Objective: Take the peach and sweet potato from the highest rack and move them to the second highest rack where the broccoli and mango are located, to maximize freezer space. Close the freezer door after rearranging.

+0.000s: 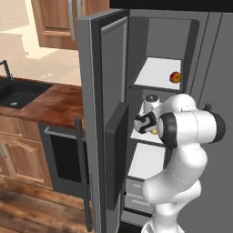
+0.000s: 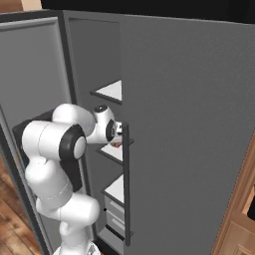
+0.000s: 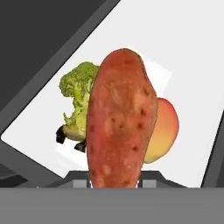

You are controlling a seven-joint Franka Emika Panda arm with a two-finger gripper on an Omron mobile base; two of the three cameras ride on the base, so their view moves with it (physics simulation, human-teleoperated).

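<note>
My gripper (image 2: 115, 141) is shut on the sweet potato (image 3: 120, 118), a long reddish-brown tuber that stands upright close before the hand camera and hides the fingertips. Behind it, on the white second highest rack (image 3: 192, 65), lie the green broccoli (image 3: 78, 96) to the left and the orange-yellow mango (image 3: 165, 131) to the right. The hand (image 1: 144, 122) reaches into the freezer at that rack's height. The peach (image 1: 175, 77) sits on the highest rack (image 1: 152, 75), near its right side. The freezer door (image 1: 109, 118) stands wide open to the left.
The fridge's right door (image 2: 189, 124) is closed, with a dark vertical handle (image 2: 126, 184). Drawers (image 1: 136, 193) sit below a lower white shelf (image 1: 145, 161). A wooden counter (image 1: 50, 104), sink (image 1: 18, 93) and oven (image 1: 63, 154) lie left of the open door.
</note>
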